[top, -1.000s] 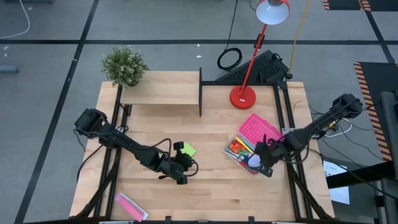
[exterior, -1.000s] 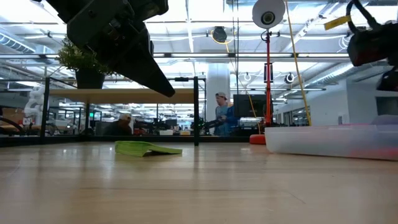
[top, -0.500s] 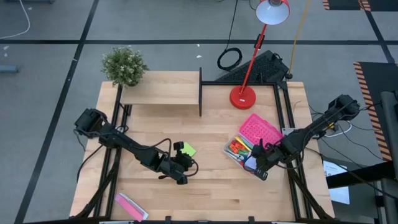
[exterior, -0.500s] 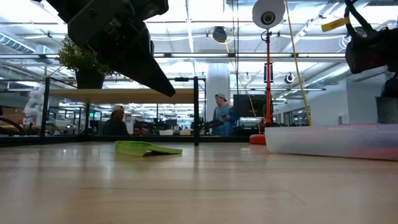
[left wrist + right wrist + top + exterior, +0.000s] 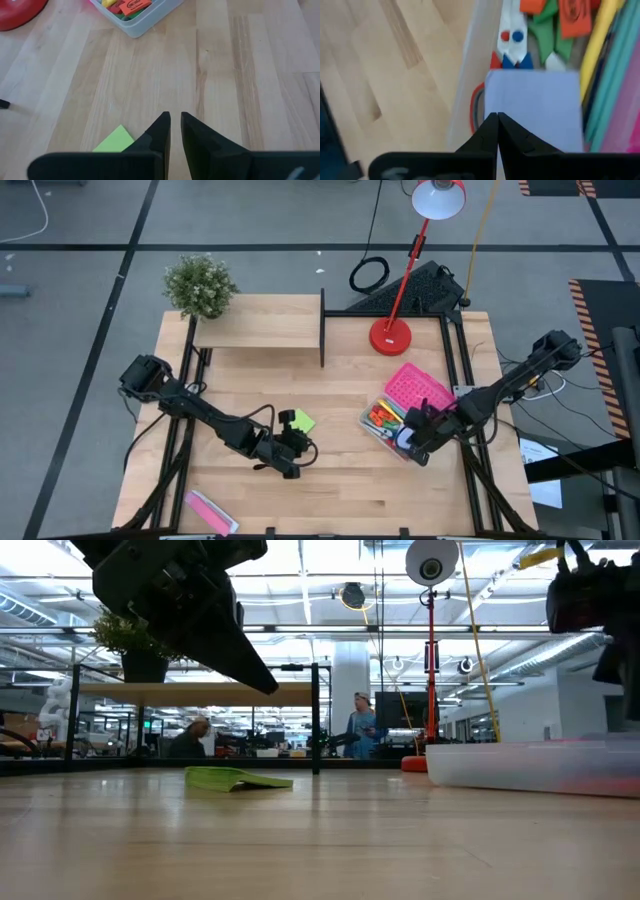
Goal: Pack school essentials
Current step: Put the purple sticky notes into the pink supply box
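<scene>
A clear box (image 5: 369, 418) at the table's right holds the school essentials: scissors (image 5: 511, 47), green and orange pieces (image 5: 547, 35), a yellow pen (image 5: 600, 37) and a pale-blue sticky pad (image 5: 535, 107). My right gripper (image 5: 409, 442) (image 5: 496, 119) is shut, pointing down at that pad's edge. A green sticky pad (image 5: 303, 421) (image 5: 114, 142) lies flat on the table left of centre. My left gripper (image 5: 300, 448) (image 5: 175, 120) hovers just near of it, with only a narrow slit between its fingers and nothing in it. My right gripper's shut fingertips (image 5: 490, 125) stand right over the pale-blue pad's near edge (image 5: 492, 85), coming from above. I cannot tell whether they touch it. The pad faces the fingers flat, inside the box.
A pink perforated lid (image 5: 420, 387) leans at the box's far side. A red lamp base (image 5: 390, 336), a wooden shelf (image 5: 258, 330) and a plant (image 5: 200, 285) stand along the far edge. A pink-and-white packet (image 5: 210, 511) lies at the near left corner.
My right gripper has shifted a little toward the table's left over the box's near end, staying shut.
</scene>
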Controlling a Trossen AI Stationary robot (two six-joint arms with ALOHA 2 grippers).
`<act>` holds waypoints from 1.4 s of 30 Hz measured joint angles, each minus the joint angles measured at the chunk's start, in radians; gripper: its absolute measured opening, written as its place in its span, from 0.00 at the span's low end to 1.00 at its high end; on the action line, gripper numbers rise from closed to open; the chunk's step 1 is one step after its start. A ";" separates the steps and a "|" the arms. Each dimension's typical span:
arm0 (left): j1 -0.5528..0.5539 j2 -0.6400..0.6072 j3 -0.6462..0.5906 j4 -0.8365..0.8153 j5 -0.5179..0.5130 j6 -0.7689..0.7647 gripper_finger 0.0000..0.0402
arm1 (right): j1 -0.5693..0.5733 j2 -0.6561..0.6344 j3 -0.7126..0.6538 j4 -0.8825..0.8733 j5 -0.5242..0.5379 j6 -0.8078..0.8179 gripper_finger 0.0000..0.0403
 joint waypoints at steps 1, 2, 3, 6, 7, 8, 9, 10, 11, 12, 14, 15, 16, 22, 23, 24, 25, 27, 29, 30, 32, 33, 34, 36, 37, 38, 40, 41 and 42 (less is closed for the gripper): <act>0.000 0.000 0.000 0.000 0.000 0.000 0.12 | 0.000 -0.001 0.000 -0.002 0.022 -0.023 0.00; 0.000 0.000 0.000 0.000 -0.001 -0.001 0.12 | 0.000 -0.002 0.000 -0.006 0.052 -0.047 0.00; 0.000 0.000 0.000 0.001 -0.001 -0.001 0.12 | -0.003 -0.001 0.000 -0.009 0.085 -0.070 0.00; 0.003 0.000 0.000 0.008 -0.004 -0.001 0.12 | -0.047 0.009 0.000 -0.005 0.173 -0.104 0.00; 0.005 0.000 0.000 0.013 -0.004 -0.001 0.12 | -0.069 0.016 0.000 -0.005 0.174 -0.102 0.00; 0.007 0.000 0.000 0.019 -0.004 -0.002 0.12 | -0.091 0.025 0.000 -0.007 0.170 -0.102 0.00; 0.008 0.000 0.000 0.026 -0.004 -0.002 0.12 | -0.110 0.036 0.000 -0.007 0.160 -0.109 0.00; 0.008 0.000 0.000 0.029 -0.004 -0.003 0.12 | -0.130 0.046 0.000 -0.007 0.141 -0.127 0.00; 0.009 0.000 0.000 0.030 -0.006 -0.002 0.12 | -0.147 0.056 0.000 -0.006 0.127 -0.151 0.00; 0.009 0.000 0.000 0.030 -0.007 -0.002 0.12 | -0.164 0.066 0.000 -0.007 0.115 -0.175 0.00; 0.008 0.000 0.000 0.028 -0.011 -0.002 0.12 | -0.194 0.081 0.000 -0.006 0.092 -0.221 0.00; 0.008 0.000 0.000 0.028 -0.011 -0.002 0.12 | -0.207 0.088 0.000 -0.005 0.079 -0.238 0.00; 0.008 0.000 0.000 0.028 -0.011 -0.002 0.12 | -0.219 0.092 0.000 -0.006 0.070 -0.253 0.00; 0.008 0.000 0.000 0.027 -0.031 -0.002 0.12 | -0.263 0.109 0.000 -0.006 0.064 -0.289 0.00; 0.008 0.000 0.000 0.027 -0.031 -0.002 0.12 | -0.264 0.114 0.000 -0.003 0.062 -0.294 0.00; 0.008 0.000 0.000 0.027 -0.030 -0.002 0.12 | -0.264 0.119 0.000 0.000 0.056 -0.301 0.00; 0.008 0.000 0.000 0.027 -0.031 -0.002 0.12 | -0.264 0.122 0.000 0.003 0.046 -0.309 0.00; 0.008 0.000 0.000 0.027 -0.031 -0.002 0.12 | -0.264 0.138 0.000 0.018 0.038 -0.317 0.00; 0.008 0.000 0.000 0.027 -0.031 -0.001 0.12 | -0.264 0.159 0.000 0.035 0.038 -0.336 0.00; 0.010 0.000 0.000 0.027 -0.031 -0.001 0.12 | -0.264 0.167 0.000 0.049 0.034 -0.346 0.00; 0.012 0.000 0.000 0.027 -0.031 -0.006 0.12 | -0.265 0.183 0.000 0.067 0.012 -0.366 0.00; 0.013 0.000 0.000 0.027 -0.031 -0.013 0.12 | -0.266 0.189 0.000 0.070 0.007 -0.368 0.00; 0.015 0.000 0.000 0.027 -0.031 -0.020 0.12 | -0.266 0.193 0.000 0.069 0.002 -0.369 0.00; 0.016 0.000 0.000 0.027 -0.031 -0.025 0.12 | -0.266 0.198 0.000 0.069 -0.011 -0.371 0.00; 0.016 0.000 0.000 0.027 -0.031 -0.030 0.12 | -0.266 0.201 0.000 0.067 -0.017 -0.375 0.00; 0.016 0.000 0.000 0.027 -0.031 -0.031 0.12 | -0.266 0.203 0.000 0.063 -0.018 -0.379 0.00; 0.016 0.000 0.000 0.027 -0.031 -0.031 0.12 | -0.266 0.205 0.000 0.053 -0.019 -0.389 0.00; 0.016 0.000 0.000 0.027 -0.031 -0.031 0.12 | -0.266 0.206 0.000 0.044 -0.022 -0.390 0.00; 0.015 0.000 0.000 0.027 -0.031 -0.031 0.12 | -0.266 0.206 0.000 0.035 -0.026 -0.390 0.00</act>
